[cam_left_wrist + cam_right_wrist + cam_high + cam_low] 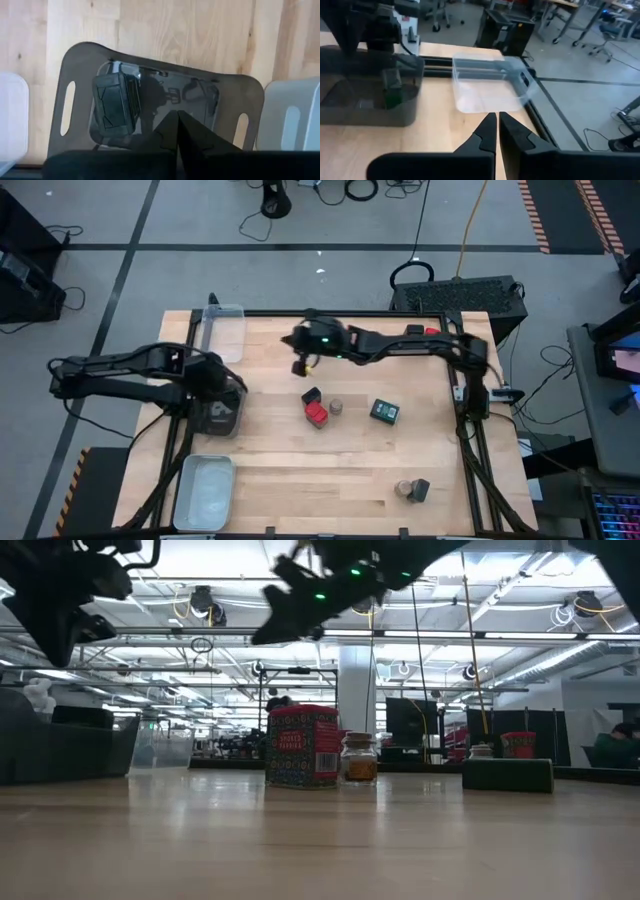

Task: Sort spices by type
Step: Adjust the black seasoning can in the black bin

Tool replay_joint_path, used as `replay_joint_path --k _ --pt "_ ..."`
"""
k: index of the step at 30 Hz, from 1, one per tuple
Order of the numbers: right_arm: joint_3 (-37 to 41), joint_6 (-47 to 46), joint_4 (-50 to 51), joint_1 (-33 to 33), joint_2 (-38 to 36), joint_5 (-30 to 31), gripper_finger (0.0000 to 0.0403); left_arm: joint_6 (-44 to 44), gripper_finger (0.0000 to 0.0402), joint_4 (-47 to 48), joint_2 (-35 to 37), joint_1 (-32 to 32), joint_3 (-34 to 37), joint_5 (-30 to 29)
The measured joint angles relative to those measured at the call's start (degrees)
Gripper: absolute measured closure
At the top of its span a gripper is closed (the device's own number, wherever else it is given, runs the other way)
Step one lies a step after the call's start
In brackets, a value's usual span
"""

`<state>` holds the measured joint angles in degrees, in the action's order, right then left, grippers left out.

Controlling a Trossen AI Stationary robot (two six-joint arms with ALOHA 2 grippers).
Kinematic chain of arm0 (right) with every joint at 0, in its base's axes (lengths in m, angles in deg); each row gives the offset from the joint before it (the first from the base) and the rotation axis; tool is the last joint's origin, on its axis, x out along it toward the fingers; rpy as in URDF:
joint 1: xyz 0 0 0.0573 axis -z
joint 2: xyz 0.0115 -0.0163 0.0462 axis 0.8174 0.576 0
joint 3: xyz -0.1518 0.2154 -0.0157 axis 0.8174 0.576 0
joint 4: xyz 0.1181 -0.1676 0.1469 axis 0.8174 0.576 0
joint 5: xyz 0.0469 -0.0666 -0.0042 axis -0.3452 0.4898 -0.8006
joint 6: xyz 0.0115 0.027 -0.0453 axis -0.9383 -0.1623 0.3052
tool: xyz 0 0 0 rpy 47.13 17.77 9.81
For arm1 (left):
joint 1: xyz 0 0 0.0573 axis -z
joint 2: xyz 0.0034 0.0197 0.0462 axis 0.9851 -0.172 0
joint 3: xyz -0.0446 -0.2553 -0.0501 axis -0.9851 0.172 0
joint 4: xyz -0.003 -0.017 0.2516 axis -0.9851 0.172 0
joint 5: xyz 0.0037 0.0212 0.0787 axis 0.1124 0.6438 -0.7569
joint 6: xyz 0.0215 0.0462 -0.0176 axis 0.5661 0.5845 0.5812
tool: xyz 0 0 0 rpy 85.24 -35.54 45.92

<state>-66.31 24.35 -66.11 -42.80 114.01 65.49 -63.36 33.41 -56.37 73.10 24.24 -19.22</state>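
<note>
From where I'm driving, the right gripper (300,367) is closed and empty, hovering over the bench (300,470). The red tin (316,414) sits just beyond it toward the front edge, so this arm's the closer one. The left gripper (177,131), also closed, hangs over the dark tray (80,65) holding a dark tin (114,105).

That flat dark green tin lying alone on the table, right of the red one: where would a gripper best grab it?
Probably from straight above, fingers closing across two opposite flat sides of the dark green tin. It lies low and flat on the table, so its broad top faces up and offers little height from the side. It stands apart from the red tin and small jar, leaving room for open fingers.
</note>
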Motion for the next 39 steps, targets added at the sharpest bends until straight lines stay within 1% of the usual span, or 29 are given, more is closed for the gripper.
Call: replay_joint_path --k 4,8,12,19,23,29,32,36,39 --pt "8.56 -1.42 -5.54 0.05 -6.41 -0.08 0.0403 0.78 0.0397 1.37 -3.92 -0.01 -1.42 -0.07" --pt "12.24 -1.87 -6.92 -0.26 -10.20 -0.11 0.0403 1.54 0.0397 6.85 -9.83 -0.01 -3.75 -2.20" --pt "14.14 -1.87 -8.31 -1.07 -10.86 -0.10 0.0403 1.70 0.0397 9.26 -15.46 -0.01 -3.57 -2.45" --pt "14.58 -1.85 -8.15 -1.18 -10.05 -0.01 0.0403 2.93 0.0397 9.02 -24.55 -0.01 -3.47 -2.43" --pt "14.54 -1.39 -8.30 -1.29 -10.09 -0.09 0.0403 4.71 0.0397 7.65 -26.89 0.01 -3.48 -2.80" --pt "14.54 -0.75 -8.24 -1.24 -10.07 -0.13 0.0403 6.49 0.0397 6.57 -29.35 -0.03 -3.48 -7.02" --pt "14.54 -0.38 -8.09 -1.24 -10.05 -0.11 0.0403 7.30 0.0397 6.54 -30.24 -0.06 -3.48 -8.12" --pt "14.54 -0.34 -8.24 -1.24 -10.07 -0.12 0.0403 8.22 0.0397 5.87 -30.38 -0.08 -3.48 -11.33" --pt "14.54 -0.34 -8.23 -1.26 -10.05 -0.12 0.0403 9.11 0.0397 5.68 -30.40 -0.07 -3.48 -12.63"
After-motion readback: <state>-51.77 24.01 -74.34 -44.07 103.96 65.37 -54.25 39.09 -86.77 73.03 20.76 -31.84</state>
